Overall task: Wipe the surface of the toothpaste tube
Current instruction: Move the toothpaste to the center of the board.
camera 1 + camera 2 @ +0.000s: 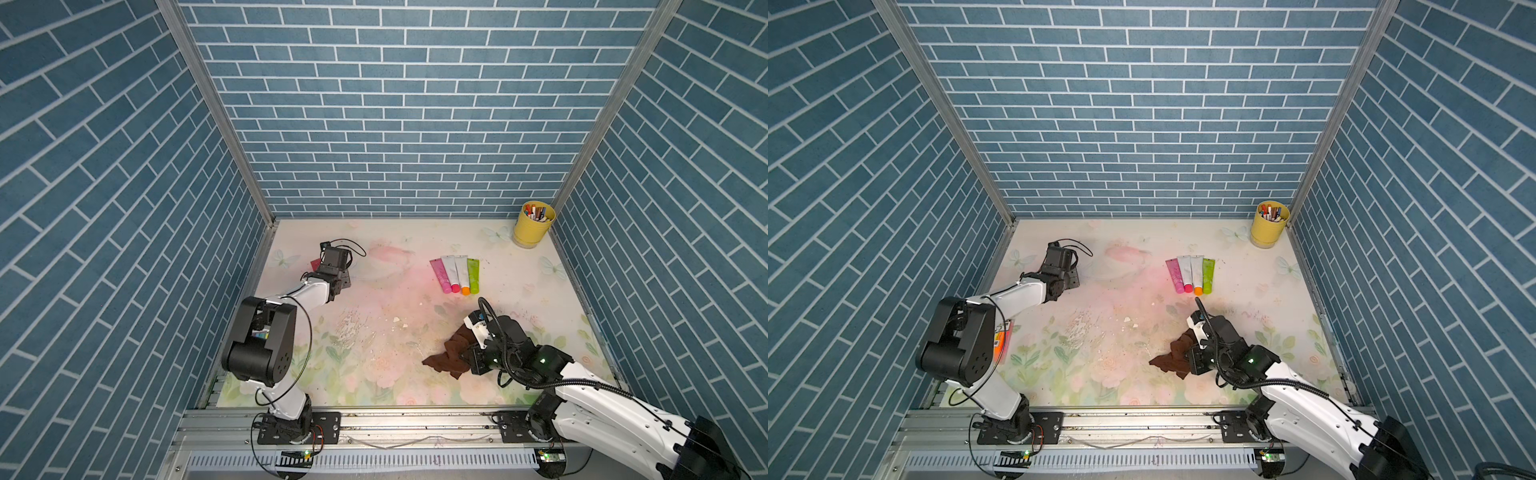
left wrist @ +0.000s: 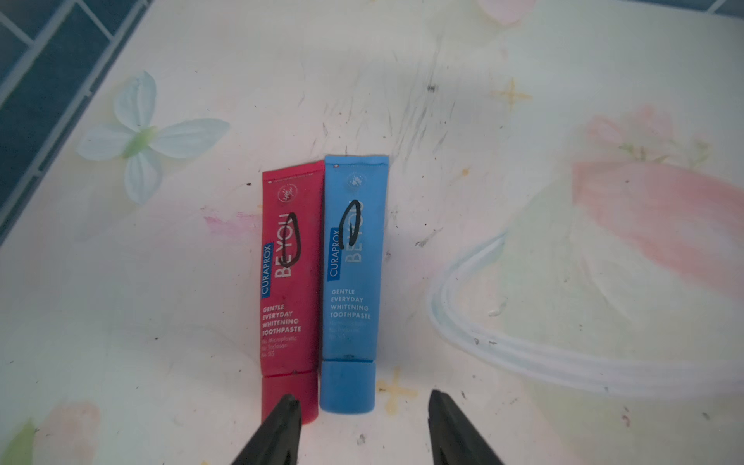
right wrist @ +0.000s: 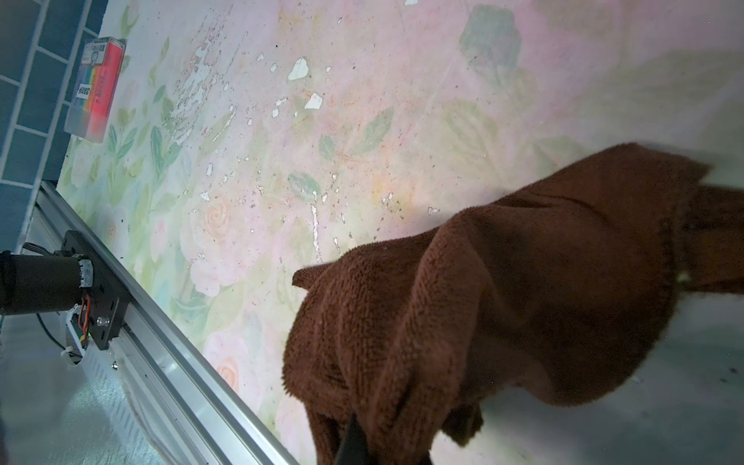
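Toothpaste tube (image 2: 352,273), blue, lies flat just ahead of left claw (image 2: 362,402), red tube (image 2: 288,282) touching its side.
Left claw half open, holds nothing, tips either side of blue cap (image 2: 348,386). Right claw (image 3: 356,443) clamped on bunched brown cloth (image 3: 523,282); four more tubes (image 1: 455,274) in a row beyond it, yellow pen cup (image 1: 532,226) farthest.

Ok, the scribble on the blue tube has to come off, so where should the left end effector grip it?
By its cap, from above, jaws across the width. The blue tube lies flat, and the cap is its thickest, likely stiffest part; gripping there leaves the scribble bare. The red tube touches one side, so room there looks tight; the other side is free.
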